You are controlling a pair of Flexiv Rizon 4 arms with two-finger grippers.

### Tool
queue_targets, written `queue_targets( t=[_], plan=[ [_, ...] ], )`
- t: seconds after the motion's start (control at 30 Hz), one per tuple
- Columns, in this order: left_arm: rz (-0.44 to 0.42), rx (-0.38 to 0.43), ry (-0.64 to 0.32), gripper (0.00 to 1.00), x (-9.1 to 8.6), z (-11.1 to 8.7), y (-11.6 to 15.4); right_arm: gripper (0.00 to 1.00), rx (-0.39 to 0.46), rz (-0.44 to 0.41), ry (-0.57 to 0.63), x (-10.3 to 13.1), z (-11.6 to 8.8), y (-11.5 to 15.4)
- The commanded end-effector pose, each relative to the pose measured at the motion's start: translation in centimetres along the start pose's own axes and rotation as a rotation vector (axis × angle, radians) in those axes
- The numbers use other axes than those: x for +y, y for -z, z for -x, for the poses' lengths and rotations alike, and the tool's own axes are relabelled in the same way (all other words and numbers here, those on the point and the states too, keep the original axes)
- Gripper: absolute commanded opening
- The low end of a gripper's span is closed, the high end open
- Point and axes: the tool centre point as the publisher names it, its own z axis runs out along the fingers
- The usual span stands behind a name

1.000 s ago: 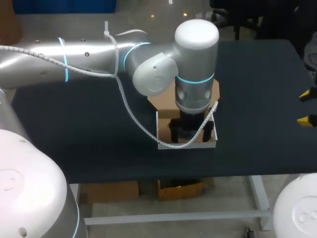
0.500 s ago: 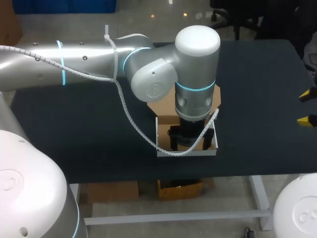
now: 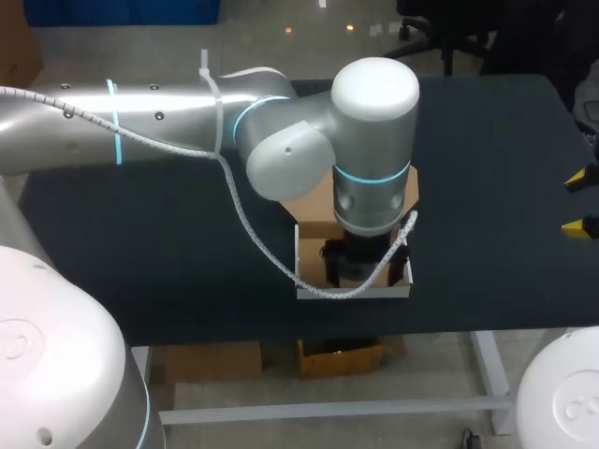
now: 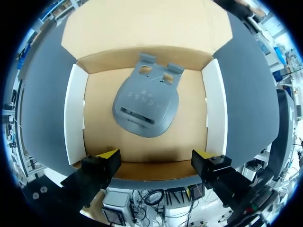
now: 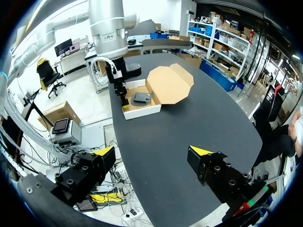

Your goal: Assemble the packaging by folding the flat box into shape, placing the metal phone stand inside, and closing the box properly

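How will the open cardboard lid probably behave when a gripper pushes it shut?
The lid looks like thin cardboard hinged on one crease, so it should fold over easily but may spring back. The box seems light, so it might slide on the table unless braced.

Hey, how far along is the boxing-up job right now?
Done: the box is folded up and the phone stand lies flat inside. In hand: the left gripper hovers open over it. Left: the lid is open and needs closing.
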Motion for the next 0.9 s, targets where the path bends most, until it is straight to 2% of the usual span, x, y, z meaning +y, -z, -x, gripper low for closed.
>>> queue_targets(
  t=[0.03, 0.4, 0.9],
  plan=[
    [-0.045, 0.022, -0.003, 1.0, 0.4, 0.9, 2.1, 1.0, -0.001, 0.0, 0.0, 0.0, -0.1, 0.1],
    [-0.122, 0.096, -0.052, 1.0, -0.2, 2.6, 5.5, 1.0, -0.001, 0.0, 0.0, 0.0, -0.1, 0.1],
    [-0.198, 0.182, -0.145, 1.0, -1.9, 6.4, 8.4, 1.0, -0.001, 0.0, 0.0, 0.0, -0.1, 0.1]
  ],
)
